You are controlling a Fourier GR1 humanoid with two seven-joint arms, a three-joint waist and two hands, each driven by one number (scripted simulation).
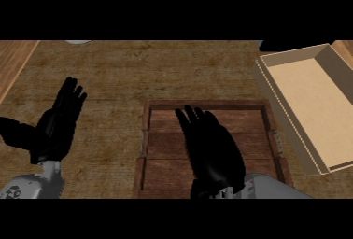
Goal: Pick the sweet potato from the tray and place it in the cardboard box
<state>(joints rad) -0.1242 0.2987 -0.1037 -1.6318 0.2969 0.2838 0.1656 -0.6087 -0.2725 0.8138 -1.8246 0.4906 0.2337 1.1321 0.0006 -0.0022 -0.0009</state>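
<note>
Right hand (212,154) open over tray (207,103), empty

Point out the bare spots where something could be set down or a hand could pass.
Bare counter lies above the tray, up to the far edge, and between the left hand and the tray's left wall. The cardboard box at right shows a bare floor. It is crowded over the tray, where the right hand covers the middle, and in the narrow gap between tray and box.
</note>
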